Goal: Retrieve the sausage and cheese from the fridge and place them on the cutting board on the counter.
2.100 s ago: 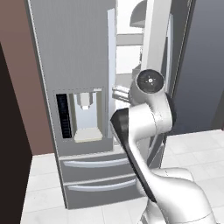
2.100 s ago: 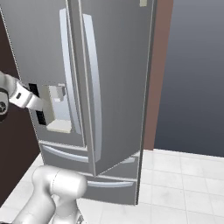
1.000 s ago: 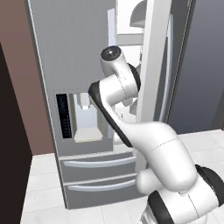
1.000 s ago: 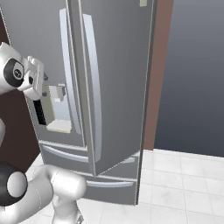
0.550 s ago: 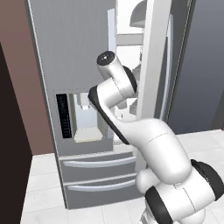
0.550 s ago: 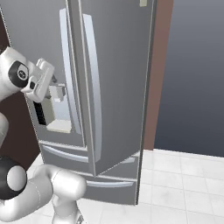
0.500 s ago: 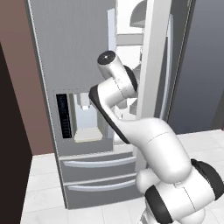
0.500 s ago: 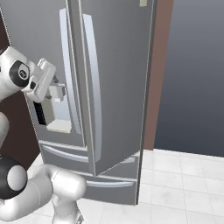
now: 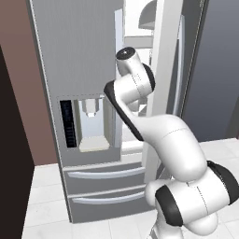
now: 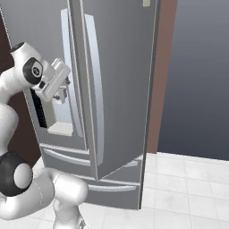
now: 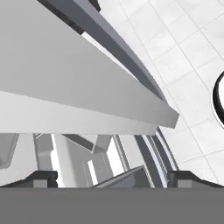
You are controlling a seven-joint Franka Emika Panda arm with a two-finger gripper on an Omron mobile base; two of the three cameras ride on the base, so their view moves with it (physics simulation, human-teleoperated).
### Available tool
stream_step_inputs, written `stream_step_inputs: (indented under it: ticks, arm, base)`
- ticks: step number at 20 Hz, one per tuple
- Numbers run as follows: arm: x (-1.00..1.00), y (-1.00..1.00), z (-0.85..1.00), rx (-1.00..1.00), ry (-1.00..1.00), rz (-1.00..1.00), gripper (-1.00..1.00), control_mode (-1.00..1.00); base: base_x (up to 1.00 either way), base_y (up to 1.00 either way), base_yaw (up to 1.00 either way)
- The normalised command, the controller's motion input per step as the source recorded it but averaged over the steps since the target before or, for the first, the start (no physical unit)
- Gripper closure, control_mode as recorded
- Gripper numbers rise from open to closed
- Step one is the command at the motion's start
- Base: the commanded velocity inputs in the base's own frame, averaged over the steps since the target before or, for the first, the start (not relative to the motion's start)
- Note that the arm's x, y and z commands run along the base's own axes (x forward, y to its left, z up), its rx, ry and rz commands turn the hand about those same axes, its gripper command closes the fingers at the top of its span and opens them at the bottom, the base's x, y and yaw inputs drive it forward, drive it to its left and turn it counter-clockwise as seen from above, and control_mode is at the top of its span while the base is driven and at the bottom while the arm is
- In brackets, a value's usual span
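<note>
Left base view: the fridge (image 9: 88,84) stands at left, its left door shut, with the water dispenser (image 9: 91,123) set in it and two drawers (image 9: 105,186) below. To the right, the right door (image 9: 165,70) stands swung open, edge-on to the camera, and a strip of white interior (image 9: 140,28) shows between the doors. The arm (image 9: 154,135) rises from lower right, its wrist bent toward that gap.

Right base view: the gripper (image 10: 63,93) hangs just in front of the dispenser, beside the long door handles (image 10: 91,89). Its fingers are released, spread wide, grasping nothing.

Hand view: the door edge (image 11: 87,100) crosses the frame; white floor tiles (image 11: 183,57) lie at right. Sausage and cheese cannot be made out.
</note>
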Motion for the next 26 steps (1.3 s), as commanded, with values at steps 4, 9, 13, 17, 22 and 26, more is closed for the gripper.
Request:
stream_step_inputs:
  ticks: [4, 9, 13, 17, 22, 26]
  arm:
    - [0.01, 0.0, -0.02, 0.04, -0.09, -0.06, -1.0, -1.0]
    - [0.0, -0.06, 0.0, 0.01, -0.1, -0.05, -1.0, -1.0]
    - [0.03, -0.25, 0.0, 0.0, -0.07, -0.04, -1.0, -1.0]
    - [0.2, -0.15, 0.0, 0.0, -0.02, -0.03, -1.0, -1.0]
    - [0.05, -0.03, 0.0, 0.0, -0.01, -0.02, -1.0, -1.0]
    - [-0.35, -0.17, 0.0, 0.0, -0.01, 0.0, -1.0, -1.0]
  base:
    - [0.0, 0.0, 0.0]
    - [0.0, 0.0, 0.0]
    - [0.0, 0.0, 0.0]
    - [0.0, 0.0, 0.0]
    - [0.0, 0.0, 0.0]
    - [0.0, 0.0, 0.0]
